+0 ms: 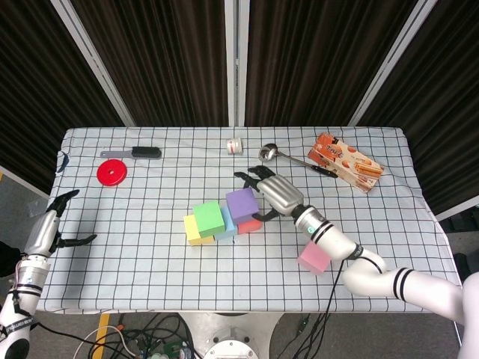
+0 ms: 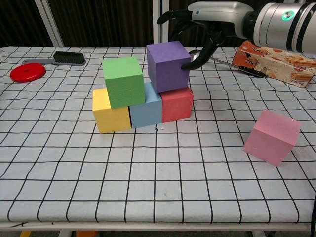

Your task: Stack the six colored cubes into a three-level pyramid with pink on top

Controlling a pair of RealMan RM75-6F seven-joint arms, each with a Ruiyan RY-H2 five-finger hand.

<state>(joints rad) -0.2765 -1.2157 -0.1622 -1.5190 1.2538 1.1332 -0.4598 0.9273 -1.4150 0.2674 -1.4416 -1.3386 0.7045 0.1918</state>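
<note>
On the bench (image 2: pixel 148 197), your stock: yellow cube (image 2: pixel 109 112), blue cube (image 2: pixel 146 109) and red cube (image 2: pixel 177 103) in a row; green cube (image 2: pixel 123 81) on yellow and blue; purple cube (image 2: pixel 168 66) on blue and red, your right hand (image 2: pixel 207 17) gripping it, fingers (image 2: pixel 187 65) against its sides. Pink cube (image 2: pixel 272 137) lies well apart, right. Your left hand (image 1: pixel 46 228) hangs at the bench edge, fingers spread, holding nothing.

Six cubes show, one of each colour: yellow cube (image 2: pixel 109 112), blue cube (image 2: pixel 146 111), red cube (image 2: pixel 177 104), green cube (image 2: pixel 123 81), purple cube (image 2: pixel 168 66) and pink cube (image 2: pixel 271 137). Toward the frame's top lie one red disc (image 2: pixel 27 72), one brush (image 2: pixel 61 58), one small jar (image 2: pixel 158 52), one spoon (image 1: pixel 288 157) and one snack box (image 2: pixel 276 60).
</note>
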